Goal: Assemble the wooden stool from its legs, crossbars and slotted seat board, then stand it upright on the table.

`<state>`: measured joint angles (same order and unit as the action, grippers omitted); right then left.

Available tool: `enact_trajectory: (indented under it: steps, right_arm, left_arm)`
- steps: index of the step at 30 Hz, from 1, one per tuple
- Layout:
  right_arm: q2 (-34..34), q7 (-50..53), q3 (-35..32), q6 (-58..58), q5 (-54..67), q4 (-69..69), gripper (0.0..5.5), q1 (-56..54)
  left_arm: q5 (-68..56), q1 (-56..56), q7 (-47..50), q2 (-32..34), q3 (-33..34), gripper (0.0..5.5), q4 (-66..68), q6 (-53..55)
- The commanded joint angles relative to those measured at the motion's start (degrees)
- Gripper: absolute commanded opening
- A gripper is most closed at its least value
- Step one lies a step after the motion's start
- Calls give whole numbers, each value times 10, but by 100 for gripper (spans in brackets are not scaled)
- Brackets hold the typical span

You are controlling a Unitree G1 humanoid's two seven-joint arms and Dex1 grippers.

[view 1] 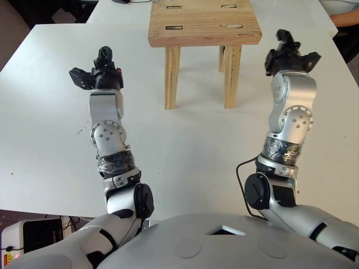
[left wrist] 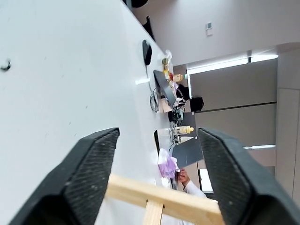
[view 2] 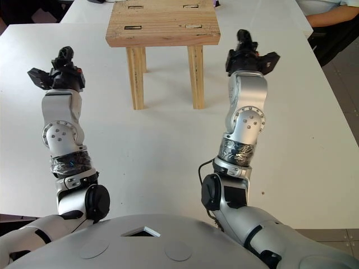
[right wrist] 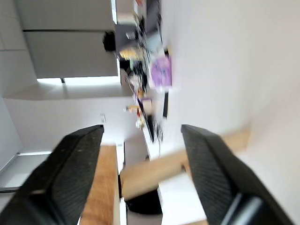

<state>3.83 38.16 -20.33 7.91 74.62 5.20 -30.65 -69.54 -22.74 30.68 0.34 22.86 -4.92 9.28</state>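
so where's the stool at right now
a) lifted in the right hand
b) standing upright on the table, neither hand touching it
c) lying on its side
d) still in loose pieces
b, since the stool stands on its legs on the table, seat board on top, while the left hand and right hand are open and apart from it, one on either side.

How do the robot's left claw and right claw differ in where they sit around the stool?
The left claw hangs well away from the stool, over the table to its left; the right claw sits closer, just beyond the stool's right front leg. The right claw also appears to be held farther forward than the left claw. Both are open, empty and touching nothing.
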Motion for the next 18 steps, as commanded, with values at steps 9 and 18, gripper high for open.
enact_trajectory:
  steps: [9,18]
  right_arm:
    - [-244,-144,158,-32,-540,-223,313,-33]
    - [-177,-191,141,-55,-592,-286,313,-60]
  left_arm:
    - [490,-27,-26,144,-128,362,86,-45]
    - [618,62,6,71,-123,362,43,-82]
